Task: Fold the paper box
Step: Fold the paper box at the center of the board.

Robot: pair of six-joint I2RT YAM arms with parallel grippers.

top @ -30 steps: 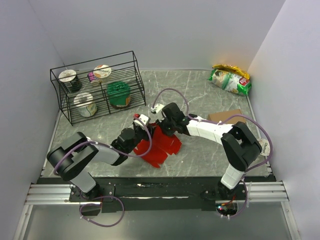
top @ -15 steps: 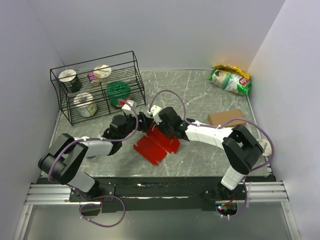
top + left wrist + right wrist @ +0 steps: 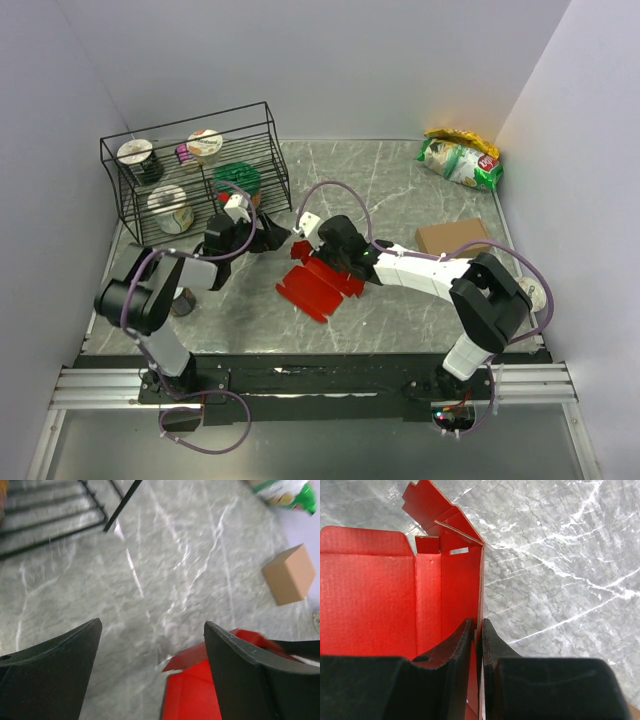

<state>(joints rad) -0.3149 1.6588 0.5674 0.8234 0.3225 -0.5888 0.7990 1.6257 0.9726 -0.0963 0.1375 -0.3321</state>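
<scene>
The paper box is a bright red creased card sheet lying mostly flat in the middle of the table, with one side wall standing up. My right gripper is shut on the top edge of that upright wall, one finger inside and one outside. In the top view the right gripper is at the sheet's far edge. My left gripper is open, nothing between its fingers, just left of and behind a raised red flap. In the top view the left gripper hovers apart from the box.
A black wire rack holding several cups stands at the back left, close behind the left gripper. A plain brown cardboard box sits at the right and a green snack bag at the back right. White walls enclose the table.
My left gripper has opened, let go of the red sheet and pulled back left toward the rack. The sheet now lies flatter. The right gripper keeps its pinch on the wall.
</scene>
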